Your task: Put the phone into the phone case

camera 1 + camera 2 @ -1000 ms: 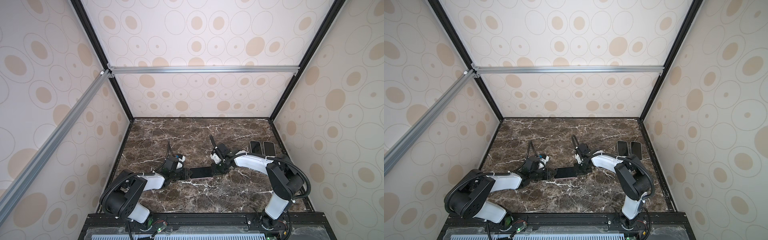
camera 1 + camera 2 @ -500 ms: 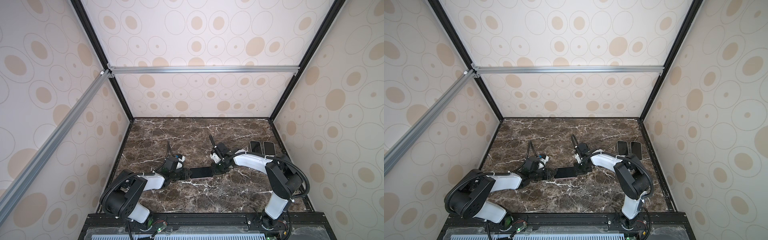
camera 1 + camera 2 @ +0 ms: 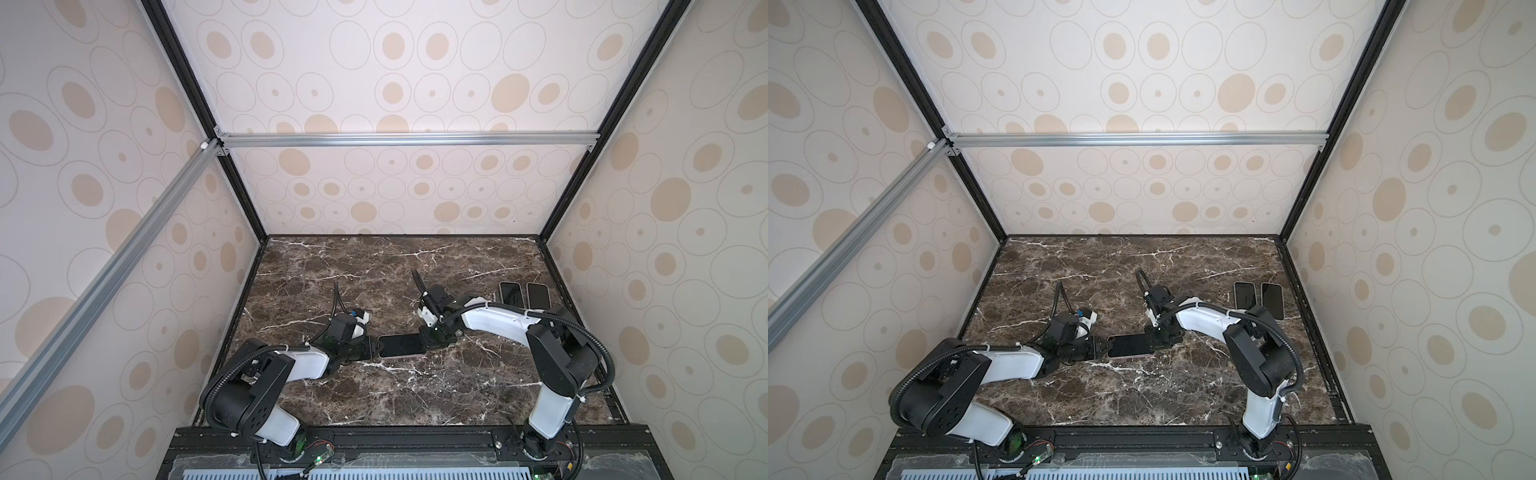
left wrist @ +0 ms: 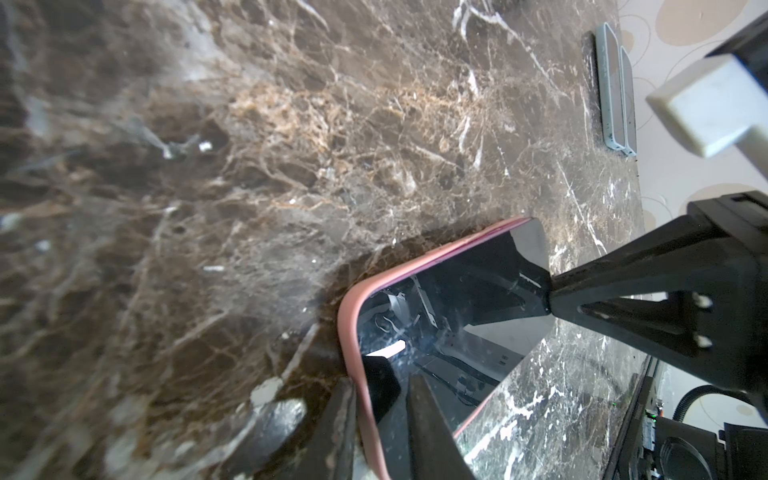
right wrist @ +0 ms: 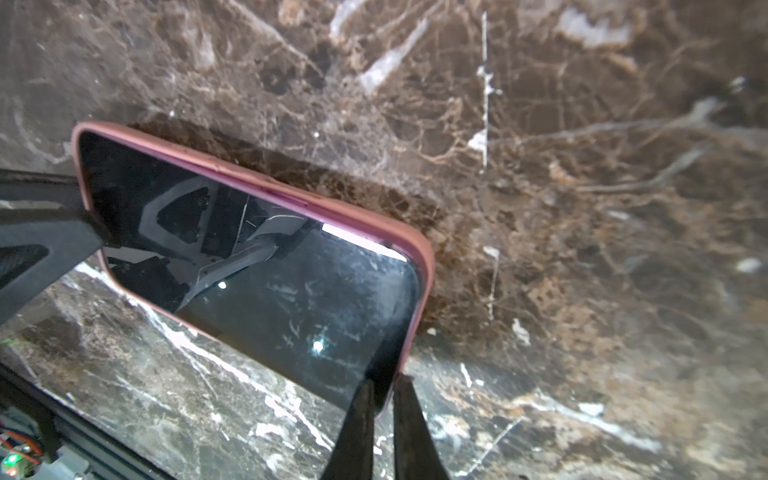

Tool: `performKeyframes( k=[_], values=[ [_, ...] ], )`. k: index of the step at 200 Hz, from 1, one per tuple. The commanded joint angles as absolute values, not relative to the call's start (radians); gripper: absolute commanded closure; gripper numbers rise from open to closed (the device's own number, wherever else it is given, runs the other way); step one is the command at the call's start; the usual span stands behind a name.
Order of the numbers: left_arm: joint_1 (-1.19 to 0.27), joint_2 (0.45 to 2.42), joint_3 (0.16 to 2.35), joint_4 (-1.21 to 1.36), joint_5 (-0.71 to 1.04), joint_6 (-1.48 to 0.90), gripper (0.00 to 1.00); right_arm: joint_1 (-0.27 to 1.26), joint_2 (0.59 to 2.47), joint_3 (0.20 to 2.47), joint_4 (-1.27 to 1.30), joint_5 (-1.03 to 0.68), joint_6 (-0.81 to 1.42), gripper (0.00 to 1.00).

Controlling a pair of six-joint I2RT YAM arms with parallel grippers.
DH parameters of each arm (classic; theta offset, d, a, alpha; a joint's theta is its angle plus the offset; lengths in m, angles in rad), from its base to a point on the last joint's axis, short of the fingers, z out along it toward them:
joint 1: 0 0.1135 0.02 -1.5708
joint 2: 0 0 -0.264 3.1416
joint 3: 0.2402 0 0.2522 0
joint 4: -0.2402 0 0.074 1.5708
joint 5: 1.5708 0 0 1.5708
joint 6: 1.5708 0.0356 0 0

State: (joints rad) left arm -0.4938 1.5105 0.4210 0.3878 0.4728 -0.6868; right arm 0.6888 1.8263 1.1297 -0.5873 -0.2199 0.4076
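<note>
Around phone (image 5: pixel 249 270) | wrist views: pink phone case (image 5: pixel 424 270) | top views: unclear

Two white-and-black arms on a black base rail (image 3: pixel 415 436).
The left arm (image 3: pixel 305 365) and right arm (image 3: pixel 494 324) have glossy white shell links between bulky matte black joint housings (image 3: pixel 557 361). A ribbed black cable conduit (image 3: pixel 600 349) loops along each, held by white ties. The right gripper (image 5: pixel 384 378) has slim black fingers (image 4: pixel 644 316) with triangular cut-outs and small pale screw heads.
</note>
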Motion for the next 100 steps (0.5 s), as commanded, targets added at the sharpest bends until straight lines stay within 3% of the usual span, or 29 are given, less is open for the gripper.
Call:
performKeyframes(
  k=[1, 100],
  values=[
    [-0.506, 1.551, 0.409, 0.374, 0.517, -0.696, 0.77, 0.789, 2.03, 1.043, -0.517, -0.259, 0.403, 0.89],
    [-0.507, 1.56, 0.422, 0.384, 0.528, -0.71, 0.78, 0.809, 2.097, 1.053, -0.541, -0.218, 0.4, 0.88]
  ],
)
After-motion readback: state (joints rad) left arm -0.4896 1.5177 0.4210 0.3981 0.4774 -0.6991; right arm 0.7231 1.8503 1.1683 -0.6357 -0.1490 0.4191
